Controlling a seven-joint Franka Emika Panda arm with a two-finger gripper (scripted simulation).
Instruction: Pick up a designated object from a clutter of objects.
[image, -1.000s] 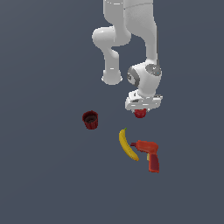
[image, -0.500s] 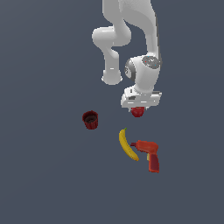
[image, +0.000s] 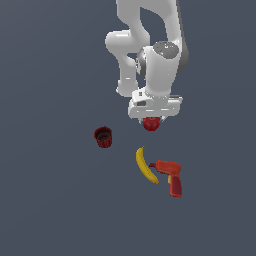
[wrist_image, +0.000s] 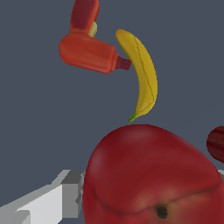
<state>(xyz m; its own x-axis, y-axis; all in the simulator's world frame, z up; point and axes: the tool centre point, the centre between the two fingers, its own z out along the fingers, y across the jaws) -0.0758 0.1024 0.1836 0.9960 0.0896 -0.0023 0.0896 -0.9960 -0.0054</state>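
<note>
The arm (image: 150, 55) is reaching down over the dark surface (image: 50, 200). Its tool (image: 152, 120) is pinching the apple (image: 151, 123), which is sitting between the fingers (wrist_image: 48, 203), just under the wrist and clear of the surface. Beyond the apple, the drill (image: 169, 176) and the banana (image: 145, 165) are lying just beside each other. The cup (image: 103, 136) is standing apart, toward the exterior view's left.

a simulated test scene, not any real room: a flat, featureless slate-grey ground (image: 45, 200) runs to every edge with no walls or furniture, and the glossy white jointed robot arm (image: 150, 55) and few scattered props look computer-rendered with smooth, uniform shading.
</note>
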